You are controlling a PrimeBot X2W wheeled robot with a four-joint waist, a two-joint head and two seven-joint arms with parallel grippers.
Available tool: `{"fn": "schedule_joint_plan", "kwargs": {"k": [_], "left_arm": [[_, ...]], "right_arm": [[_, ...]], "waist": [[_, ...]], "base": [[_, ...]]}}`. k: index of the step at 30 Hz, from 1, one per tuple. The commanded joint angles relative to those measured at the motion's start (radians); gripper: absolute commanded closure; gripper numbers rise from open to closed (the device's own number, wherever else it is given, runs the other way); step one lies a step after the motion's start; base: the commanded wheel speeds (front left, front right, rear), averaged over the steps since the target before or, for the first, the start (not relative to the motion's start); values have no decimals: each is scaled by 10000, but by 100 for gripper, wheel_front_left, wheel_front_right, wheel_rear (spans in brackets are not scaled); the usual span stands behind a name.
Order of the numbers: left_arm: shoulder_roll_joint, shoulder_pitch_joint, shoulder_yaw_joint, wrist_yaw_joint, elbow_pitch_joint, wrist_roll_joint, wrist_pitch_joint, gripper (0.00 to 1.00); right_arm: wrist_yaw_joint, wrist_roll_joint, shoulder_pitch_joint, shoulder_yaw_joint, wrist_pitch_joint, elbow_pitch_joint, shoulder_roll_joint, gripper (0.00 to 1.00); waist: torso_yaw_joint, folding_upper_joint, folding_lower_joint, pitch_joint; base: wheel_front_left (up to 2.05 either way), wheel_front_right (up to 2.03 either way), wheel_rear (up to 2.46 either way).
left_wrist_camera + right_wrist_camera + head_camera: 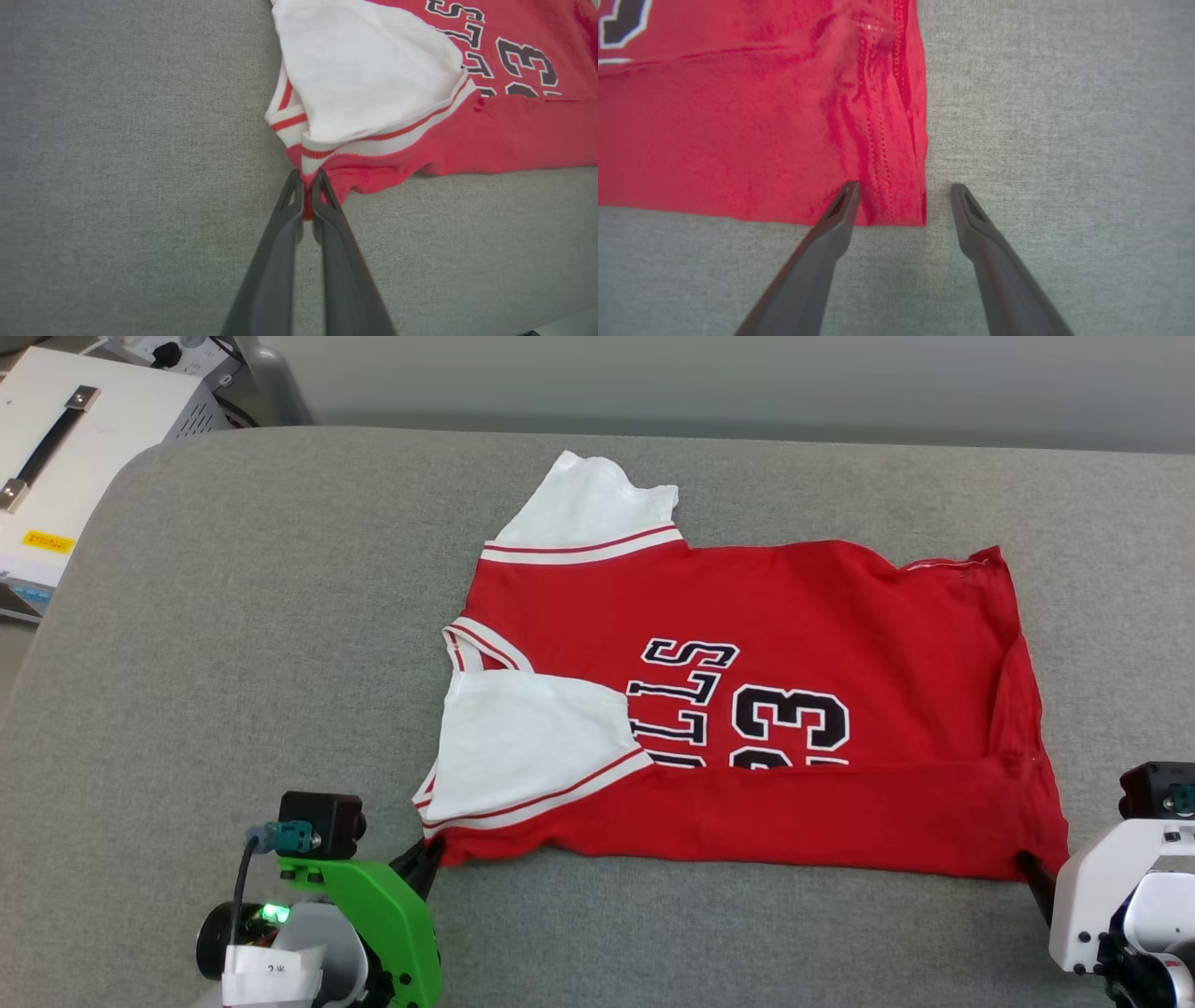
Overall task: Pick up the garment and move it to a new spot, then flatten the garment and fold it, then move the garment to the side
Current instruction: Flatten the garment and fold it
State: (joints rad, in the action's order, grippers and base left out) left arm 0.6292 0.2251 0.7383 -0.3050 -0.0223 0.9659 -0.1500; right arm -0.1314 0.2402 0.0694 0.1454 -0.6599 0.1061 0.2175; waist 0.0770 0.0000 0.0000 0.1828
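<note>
Both low: L end effector [307,179] pinches garment [747,616] corner, R end effector [904,185] spread.

The light was soft and even, coming from above; no glare lay on the grey cloth surface [233,644]. The head view was sharp; the garment [794,616] threw only a thin shadow along its near edge. In the left wrist view the white sleeve [364,70] was nearly overexposed; the fingers [275,261] of the left gripper [306,179] were soft, out of focus. The right wrist view was slightly grainy and blurred.
</note>
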Motion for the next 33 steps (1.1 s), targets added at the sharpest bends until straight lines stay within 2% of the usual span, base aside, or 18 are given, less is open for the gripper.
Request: {"fn": "schedule_joint_plan", "kwargs": {"k": [1, 6, 7, 8, 10, 21, 33], "left_arm": [[87, -96, 18, -58, -87, -127, -56, 100], [164, -55, 75, -101, -285, -178, -174, 100], [189, -44, 85, -117, -300, -191, -207, 100], [203, -38, 95, -125, -308, -192, -237, 100], [210, -32, 112, -126, -313, -180, -281, 100], [332, -437, 253, -38, -45, 17, -385, 100], [587, -1537, 347, -45, -126, 513, -361, 100]], "right_arm": [[7, -47, 180, 31, 79, 151, -64, 0], [7, 60, 316, -17, 143, 665, -172, 0], [7, 90, 324, -69, 121, 797, -170, 13], [7, 112, 327, -112, 111, 895, -166, 51], [7, 217, 325, -156, 90, 1087, -193, 100], [7, 502, 134, 55, 413, 1251, -3, 100], [7, 907, -1407, 599, -285, -174, -125, 100]], "waist": [[67, 0, 0, 115], [90, 0, 0, 260], [87, 0, 0, 280], [85, 0, 0, 289], [89, 0, 0, 273], [-57, 0, 0, -603], [-210, 0, 0, -1619]], "base": [[0, 0, 0], [0, 0, 0], [0, 0, 0], [0, 0, 0], [0, 0, 0], [0, 0, 0], [0, 0, 0]]}}
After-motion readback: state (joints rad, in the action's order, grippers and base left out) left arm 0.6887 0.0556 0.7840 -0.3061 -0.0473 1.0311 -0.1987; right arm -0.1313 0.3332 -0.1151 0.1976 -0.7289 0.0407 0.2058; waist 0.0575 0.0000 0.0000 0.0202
